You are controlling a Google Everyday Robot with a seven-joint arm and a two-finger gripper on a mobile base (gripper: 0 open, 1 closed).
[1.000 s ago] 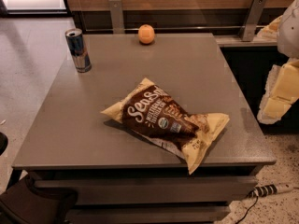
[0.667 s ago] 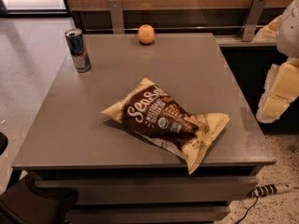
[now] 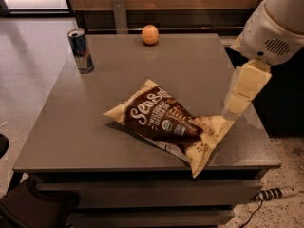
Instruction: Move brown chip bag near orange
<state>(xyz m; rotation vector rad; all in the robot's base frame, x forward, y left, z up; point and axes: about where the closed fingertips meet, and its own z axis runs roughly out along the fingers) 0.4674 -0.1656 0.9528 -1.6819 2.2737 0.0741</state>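
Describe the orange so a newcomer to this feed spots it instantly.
Start at the grey table: the orange sits at its far edge, right of the drink can and beyond the brown chip bag. The gripper hangs over the table's right side, well away from it. The orange is the only small, round thing there.

Gripper (image 3: 236, 103) at right, angled downward

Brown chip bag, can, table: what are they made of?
Brown chip bag: thin glossy plastic film, likely; it crinkles and shines. Drink can: probably aluminium, shiny rim. Table: smooth grey top, perhaps laminate, softly reflective. The robot's cream, plastic-looking hand hangs beside the bag, on the picture's right.
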